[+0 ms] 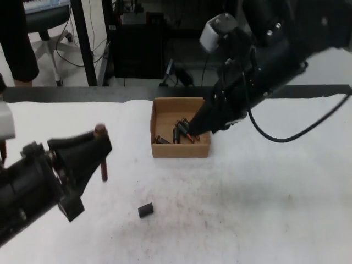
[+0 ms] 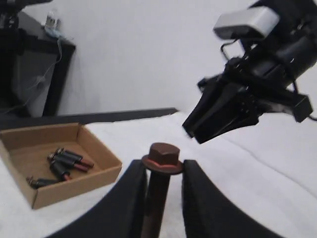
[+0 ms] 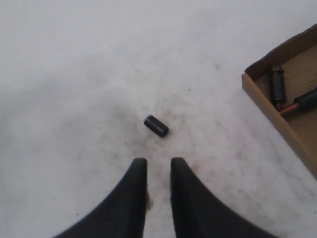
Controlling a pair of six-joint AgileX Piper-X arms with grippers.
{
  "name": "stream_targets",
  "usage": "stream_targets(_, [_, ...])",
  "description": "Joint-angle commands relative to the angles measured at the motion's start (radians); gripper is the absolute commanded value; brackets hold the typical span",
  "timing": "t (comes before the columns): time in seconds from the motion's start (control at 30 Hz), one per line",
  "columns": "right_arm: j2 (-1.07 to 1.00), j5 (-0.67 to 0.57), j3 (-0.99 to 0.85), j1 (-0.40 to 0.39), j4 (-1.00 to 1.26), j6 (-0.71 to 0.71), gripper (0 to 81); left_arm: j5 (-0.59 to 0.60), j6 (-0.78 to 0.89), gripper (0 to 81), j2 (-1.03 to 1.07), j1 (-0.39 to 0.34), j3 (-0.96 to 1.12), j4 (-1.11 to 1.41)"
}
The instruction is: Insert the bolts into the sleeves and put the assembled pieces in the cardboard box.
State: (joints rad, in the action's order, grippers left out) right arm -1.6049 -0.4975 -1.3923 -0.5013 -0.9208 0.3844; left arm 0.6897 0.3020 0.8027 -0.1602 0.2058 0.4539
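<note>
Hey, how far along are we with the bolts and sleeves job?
Done: several assembled pieces lie in the cardboard box. In hand: the left gripper has its jaws shut on an upright bolt. Left: one loose sleeve lies on the cloth; the right gripper, jaws empty, hasn't taken it. That pair needs joining and boxing.

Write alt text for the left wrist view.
The left gripper holds a rust-brown bolt upright just below its hex head. Beyond it on the white bench, a cardboard box holds several assembled pieces, and the right gripper hangs above the bench.
</note>
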Motion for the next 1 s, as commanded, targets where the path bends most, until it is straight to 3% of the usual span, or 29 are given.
stream_targets(0.0, [-0.061,0.090,-0.054,-0.027,-0.089,0.120,16.7,-0.005,-0.076,0.0,-0.009,0.016,0.003,-0.087])
stream_targets(0.17, [-0.153,0.099,-0.061,-0.079,-0.078,0.215,21.3,-0.094,-0.158,0.0,-0.009,0.043,0.003,-0.179])
stream_targets(0.33, [-0.235,0.112,-0.061,-0.152,-0.071,0.267,40.0,-0.166,-0.287,0.0,-0.009,0.052,0.003,-0.327])
stream_targets(0.47, [-0.289,0.180,-0.061,-0.219,-0.016,0.299,39.8,-0.241,-0.368,0.0,-0.009,0.052,0.005,-0.448])
stream_targets(0.63, [-0.331,0.263,-0.061,-0.288,0.086,0.399,39.8,-0.243,-0.382,0.0,-0.009,0.052,0.038,-0.496])
stream_targets(0.97, [-0.406,0.316,-0.073,-0.288,0.192,0.491,38.0,-0.291,-0.485,0.0,-0.009,0.050,0.074,-0.630])
